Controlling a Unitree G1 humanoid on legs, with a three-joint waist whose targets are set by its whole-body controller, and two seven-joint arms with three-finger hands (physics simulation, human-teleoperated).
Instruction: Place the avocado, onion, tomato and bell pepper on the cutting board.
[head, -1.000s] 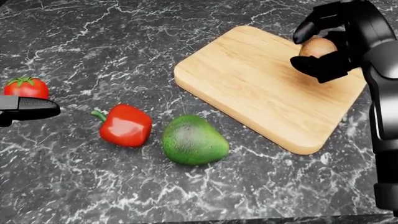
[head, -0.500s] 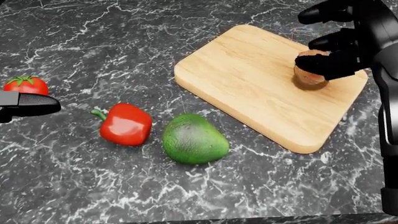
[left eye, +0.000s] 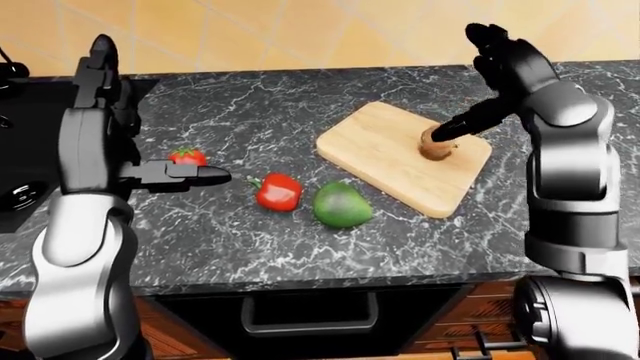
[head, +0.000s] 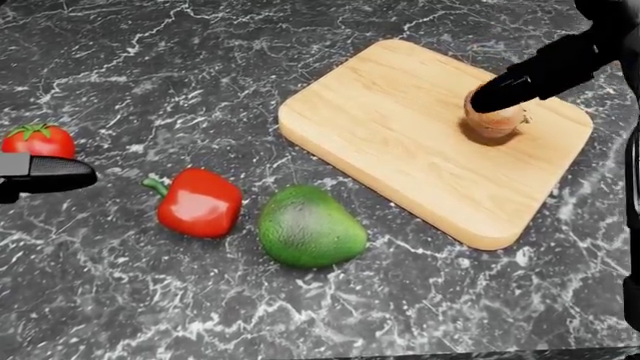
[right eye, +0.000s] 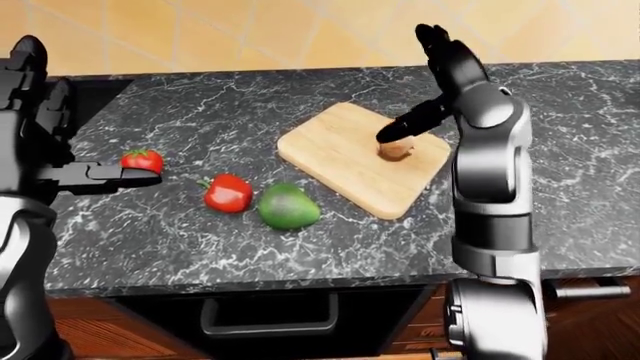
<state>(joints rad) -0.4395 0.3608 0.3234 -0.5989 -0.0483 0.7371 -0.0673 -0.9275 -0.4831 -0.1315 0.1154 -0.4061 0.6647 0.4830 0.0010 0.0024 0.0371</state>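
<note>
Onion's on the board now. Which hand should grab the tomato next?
Probably the left. The left hand hovers open right beside the tomato, while the right hand is over the cutting board by the onion.

Dark marbled tabletop (head: 120, 67), white veins throughout. Lying directly on it in the head view: wooden cutting board (head: 400, 127) toward 2 o'clock, set askew; avocado (head: 311, 227) near centre, just off the board's 7 o'clock corner; bell pepper (head: 200, 202) just beside at 9 o'clock; tomato (head: 40, 140) well apart, far toward 9 o'clock.
</note>
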